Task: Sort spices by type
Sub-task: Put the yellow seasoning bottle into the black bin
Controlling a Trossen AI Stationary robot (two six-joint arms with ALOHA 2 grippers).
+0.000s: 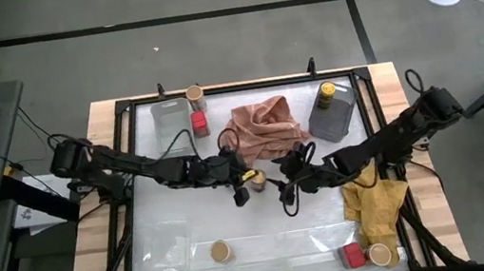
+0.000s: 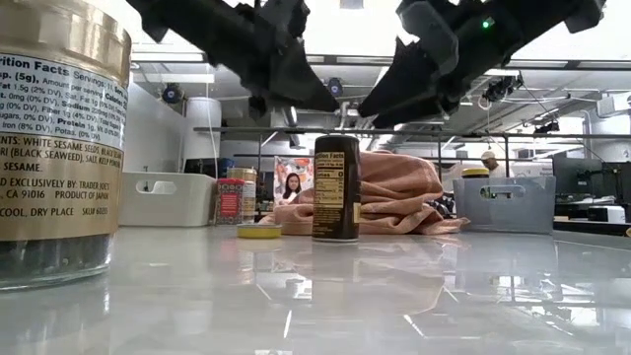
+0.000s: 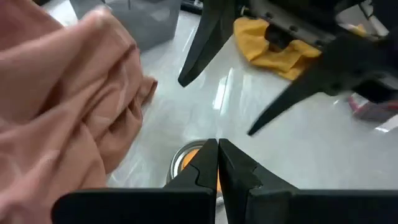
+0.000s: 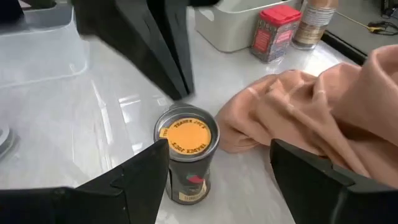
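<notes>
A yellow-lidded spice jar [image 1: 258, 182] stood upright near the middle of the table [image 1: 267, 237], just near of the pink cloth [image 1: 265, 127] and clear of it. The left gripper [image 1: 240, 191] hung just to the jar's left, its jaws pressed together. The right gripper [image 1: 290, 186] sat just to the jar's right, its jaws spread wide, with the jar ahead of the gap and untouched.

Far left, a tan-lidded jar [image 1: 195, 95] and a red box [image 1: 199, 123] stood together beside the clear tray [image 1: 170, 122]. Far right, a second yellow-lidded jar [image 1: 326, 94] rested in the grey tray [image 1: 334, 117].

Near the front edge, another tan-lidded jar [image 1: 221, 250] stood alone with open table all around it. At the near right corner a second red box [image 1: 353, 254] and a third tan-lidded jar [image 1: 381, 254] sat side by side, close to the yellow cloth [image 1: 377, 202] and to the table's rim.

The widest open surface lay in the near middle, between the arms and the front edge.
</notes>
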